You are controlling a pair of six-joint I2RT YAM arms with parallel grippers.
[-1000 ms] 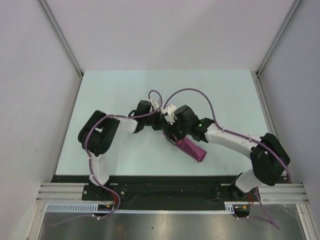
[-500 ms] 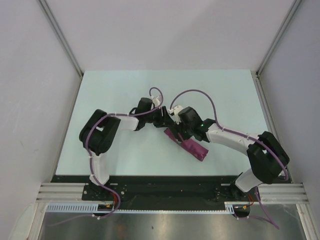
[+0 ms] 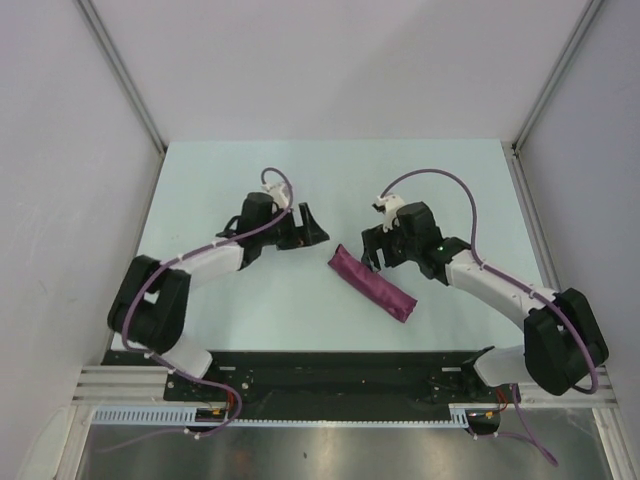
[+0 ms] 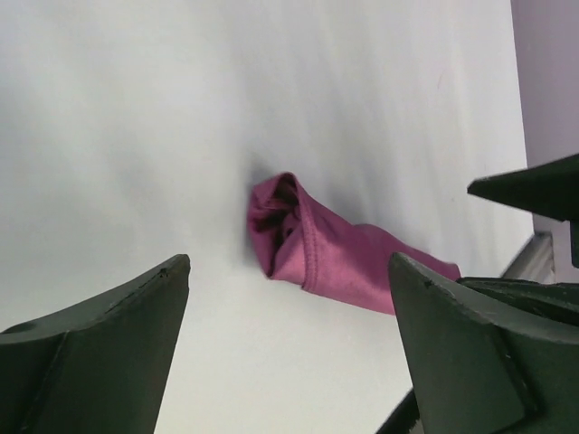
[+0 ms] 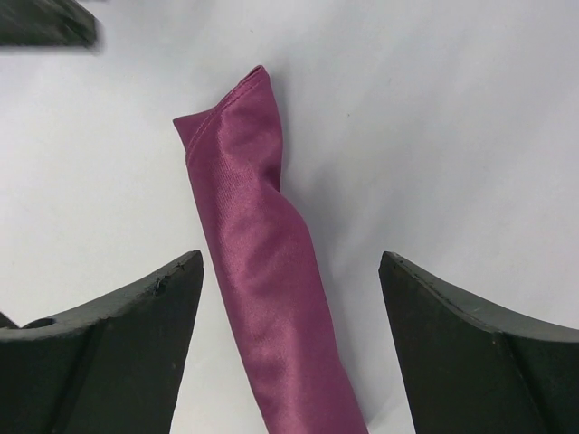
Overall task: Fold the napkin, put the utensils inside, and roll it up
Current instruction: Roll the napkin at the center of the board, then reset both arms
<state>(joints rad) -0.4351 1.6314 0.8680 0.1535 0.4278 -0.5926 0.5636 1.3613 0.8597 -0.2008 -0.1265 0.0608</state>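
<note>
The napkin (image 3: 372,283) lies on the table as a tight plum roll, slanting from upper left to lower right. Its rolled end (image 4: 312,244) faces the left wrist camera, and its length (image 5: 262,271) runs up the right wrist view. The utensils are hidden. My left gripper (image 3: 314,226) hovers open to the left of the roll's upper end, apart from it, with nothing between its fingers (image 4: 288,262). My right gripper (image 3: 368,250) is open just right of and above the same end. Its fingers stand either side of the roll (image 5: 290,258) without touching it.
The pale table (image 3: 230,310) is walled on the left, back and right by white panels. A black rail (image 3: 340,370) with the arm bases runs along the near edge. Purple cables loop above both wrists.
Both arms have drawn apart and away from the napkin, the left going left and the right going right. The left gripper has gone from shut to open. The roll now lies free.
</note>
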